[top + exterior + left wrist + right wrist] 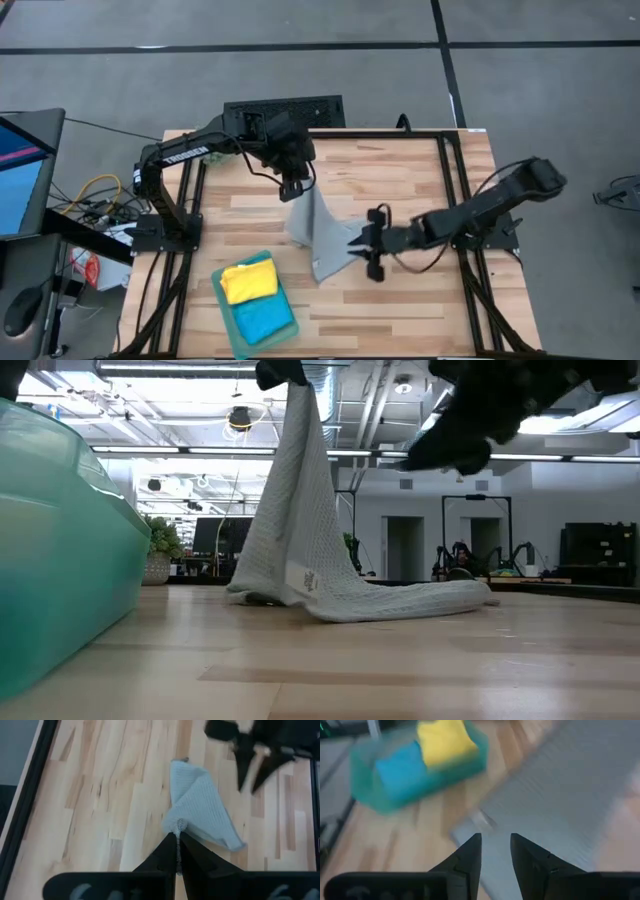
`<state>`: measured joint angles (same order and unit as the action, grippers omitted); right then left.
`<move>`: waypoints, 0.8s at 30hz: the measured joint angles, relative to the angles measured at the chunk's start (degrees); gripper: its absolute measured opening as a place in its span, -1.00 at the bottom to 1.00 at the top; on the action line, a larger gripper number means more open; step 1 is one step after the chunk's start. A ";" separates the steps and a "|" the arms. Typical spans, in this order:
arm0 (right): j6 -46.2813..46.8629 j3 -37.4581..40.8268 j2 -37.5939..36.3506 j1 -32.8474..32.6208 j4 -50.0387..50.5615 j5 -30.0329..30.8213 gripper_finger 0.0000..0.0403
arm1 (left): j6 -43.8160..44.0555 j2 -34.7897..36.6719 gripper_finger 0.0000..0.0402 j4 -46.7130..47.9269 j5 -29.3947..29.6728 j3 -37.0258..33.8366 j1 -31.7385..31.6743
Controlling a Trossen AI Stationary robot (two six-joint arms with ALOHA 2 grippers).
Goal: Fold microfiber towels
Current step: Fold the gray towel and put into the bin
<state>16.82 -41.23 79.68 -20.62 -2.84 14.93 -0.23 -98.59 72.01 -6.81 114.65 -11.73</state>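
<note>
Nearest the low camera, the teal bin [60, 560] fills the left edge; seen from above it sits at the table's front-left and holds a yellow towel [249, 281] and a blue towel [265, 318]. Mid-table, the grey towel [318, 235] hangs from the left gripper [292, 188], which is clenched on its top corner and lifts it, so the cloth drapes down from that pinch and trails along the wood toward four o'clock. Its free low end lies just at seven to eight o'clock from the right gripper [358, 245], which hovers above the table [420, 180] with its fingers apart and nothing between them; the wrist view shows the grey weave right ahead of the tips. By my reading the right arm is the nearer one to that loose edge, and the coming move turns on reaching toward seven to eight o'clock and down. That arm stretches in low from three o'clock, nearly level; the left arm reaches in from ten o'clock, wrist pointed down.
</note>
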 joint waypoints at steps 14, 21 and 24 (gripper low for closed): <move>6.84 -24.11 31.58 -4.18 -2.29 6.42 -0.37 | -2.08 0.04 -0.98 3.62 -0.05 0.00 0.60; 12.77 -33.00 40.00 -4.40 7.24 6.35 -0.16 | -2.08 0.04 -0.98 5.31 -0.12 0.00 1.00; 16.69 -33.52 42.62 -4.50 9.62 6.13 -0.06 | -2.06 0.04 -0.98 5.36 -0.13 0.00 1.27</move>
<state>33.52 -74.75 122.30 -25.12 6.78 21.07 -2.28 -98.54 77.36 -6.94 114.65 -10.46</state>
